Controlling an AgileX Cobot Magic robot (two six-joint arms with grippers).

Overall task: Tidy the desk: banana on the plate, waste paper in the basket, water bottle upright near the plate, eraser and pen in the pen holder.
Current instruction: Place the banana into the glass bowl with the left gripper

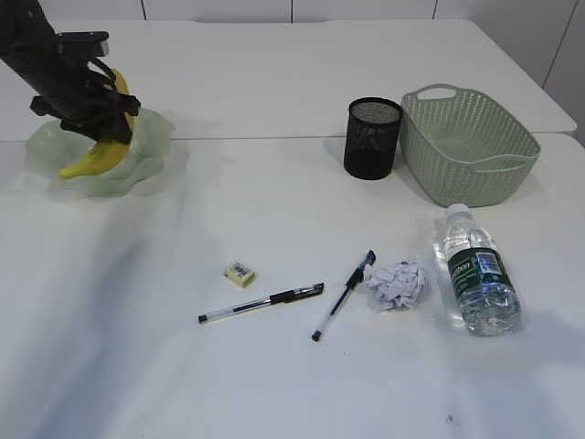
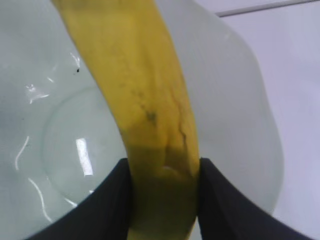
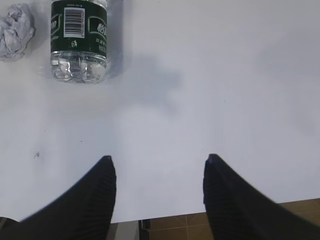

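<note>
The banana point(image 1: 96, 157) is yellow and curved, with small brown marks on its skin. It sits over the plate point(image 1: 151, 137) at the far left of the table, about ten o'clock from the middle. The left gripper point(image 2: 165, 195) is squeezing it, one black finger pressed on each side. The plate is pale green, shiny and see-through, with a wavy edge.

The right gripper point(image 3: 159, 192) hangs over bare white table with its fingers spread wide and nothing between them.

At about two o'clock stands the pen holder point(image 1: 372, 137), a black mesh cup. Just beside it is the basket point(image 1: 468, 144), light green and woven-looking, with handles. At four o'clock the water bottle point(image 1: 477, 270) lies on its side, clear plastic with a dark green label and white cap. Next to it is the waste paper point(image 1: 396, 284), a crumpled white ball. Two pens point(image 1: 261, 303) lie near six o'clock, and the small yellow eraser point(image 1: 239, 273) lies beside them.
</note>
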